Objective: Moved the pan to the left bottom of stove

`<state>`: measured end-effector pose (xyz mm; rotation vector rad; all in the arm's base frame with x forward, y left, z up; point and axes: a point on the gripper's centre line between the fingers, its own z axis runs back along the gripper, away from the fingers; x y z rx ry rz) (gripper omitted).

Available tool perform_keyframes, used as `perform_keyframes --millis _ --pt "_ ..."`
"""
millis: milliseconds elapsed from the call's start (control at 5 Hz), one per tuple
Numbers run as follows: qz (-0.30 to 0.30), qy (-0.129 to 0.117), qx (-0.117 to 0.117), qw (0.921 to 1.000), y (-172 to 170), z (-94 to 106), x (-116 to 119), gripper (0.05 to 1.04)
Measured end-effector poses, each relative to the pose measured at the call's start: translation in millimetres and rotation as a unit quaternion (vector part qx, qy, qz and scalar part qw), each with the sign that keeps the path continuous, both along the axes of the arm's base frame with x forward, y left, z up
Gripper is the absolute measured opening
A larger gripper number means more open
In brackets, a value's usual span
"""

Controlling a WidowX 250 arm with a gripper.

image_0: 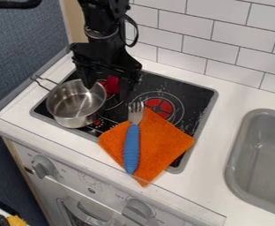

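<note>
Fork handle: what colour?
Blue; the fork handle shows best in the camera view.

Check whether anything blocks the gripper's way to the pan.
Nothing visible stands between the gripper and the pan; one finger overlaps its rim in the view. The orange cloth and blue-handled fork lie to the right.

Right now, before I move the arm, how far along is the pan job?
The steel pan already looks placed: it sits at the lower-left corner of the stove, its handle out past the left edge. Nothing looks clamped: the gripper is open, one finger overlapping the pan's rim, the other off to its right. What's left is probably only lifting the gripper clear.
</note>
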<state>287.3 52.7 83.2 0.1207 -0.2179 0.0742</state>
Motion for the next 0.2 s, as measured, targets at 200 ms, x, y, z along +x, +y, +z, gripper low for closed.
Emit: perform_keyframes --millis 200 --pt "-0.001 0.000 0.000 1.0000 -0.4 0.0 0.1 1.002"
